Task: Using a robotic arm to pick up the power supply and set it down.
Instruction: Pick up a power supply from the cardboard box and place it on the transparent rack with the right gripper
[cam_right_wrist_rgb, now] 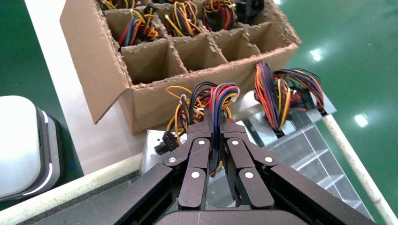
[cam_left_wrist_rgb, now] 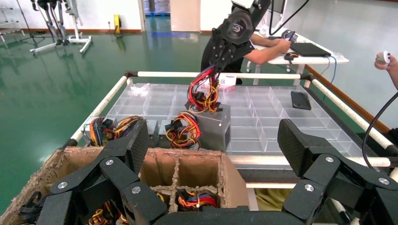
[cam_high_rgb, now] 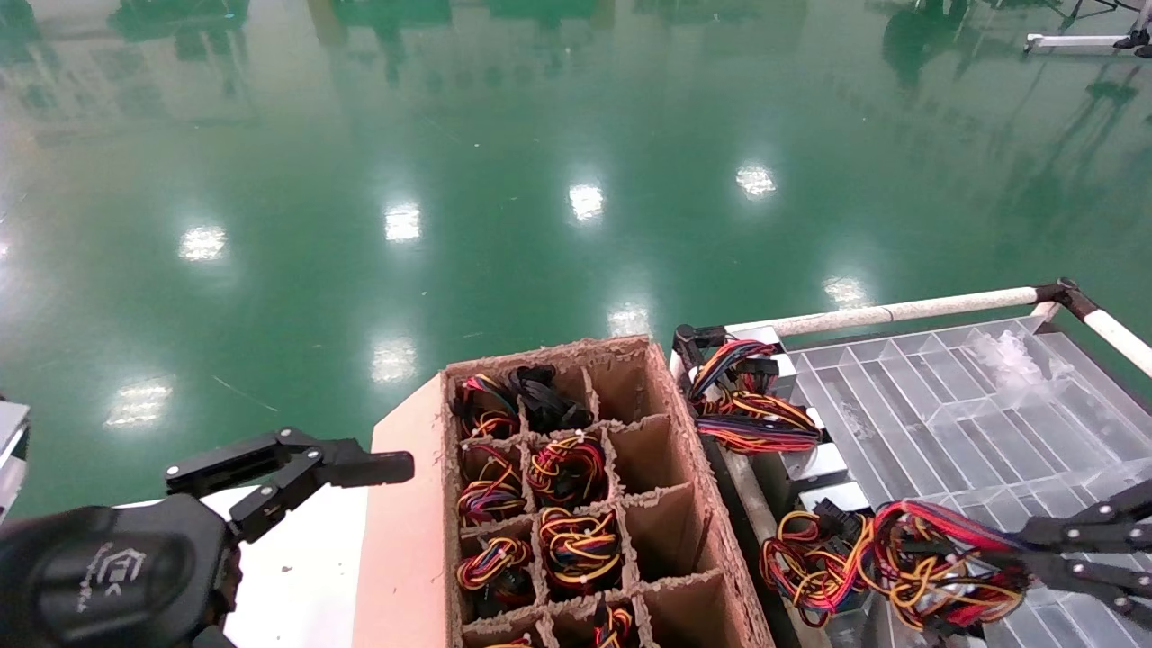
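The right hand (cam_right_wrist_rgb: 215, 123), at the lower right of the head view, is pinched closed on the wire bundle (cam_high_rgb: 936, 562) of the power supply (cam_left_wrist_rgb: 213, 124), which hangs above the clear divided tray (cam_high_rgb: 972, 405) just beside the cardboard box (cam_high_rgb: 576, 495). The metal body looks heavy and stiff; the wires are soft and will let it swing, so a hold close to the case seems safer. The left hand (cam_high_rgb: 297, 472) hangs open at lower left.
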You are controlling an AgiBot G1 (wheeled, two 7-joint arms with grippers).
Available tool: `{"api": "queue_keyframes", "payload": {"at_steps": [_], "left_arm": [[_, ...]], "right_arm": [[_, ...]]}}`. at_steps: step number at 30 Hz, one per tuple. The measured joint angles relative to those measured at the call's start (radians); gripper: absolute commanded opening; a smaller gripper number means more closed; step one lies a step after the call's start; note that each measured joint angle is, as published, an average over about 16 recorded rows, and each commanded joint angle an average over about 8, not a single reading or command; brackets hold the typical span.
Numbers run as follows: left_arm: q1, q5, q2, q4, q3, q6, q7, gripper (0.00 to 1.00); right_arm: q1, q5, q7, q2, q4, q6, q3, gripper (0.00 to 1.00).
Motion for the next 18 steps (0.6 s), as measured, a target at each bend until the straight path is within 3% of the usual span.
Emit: {"api": "queue_keyframes", "payload": {"at_steps": [18], "left_arm": [[0.0, 0.0, 0.0, 0.0, 0.0, 0.0, 0.0, 1.0]], "right_arm": [[0.093, -0.01, -0.024, -0.076, -0.048, 0.001, -0.194, 0.0]]}}
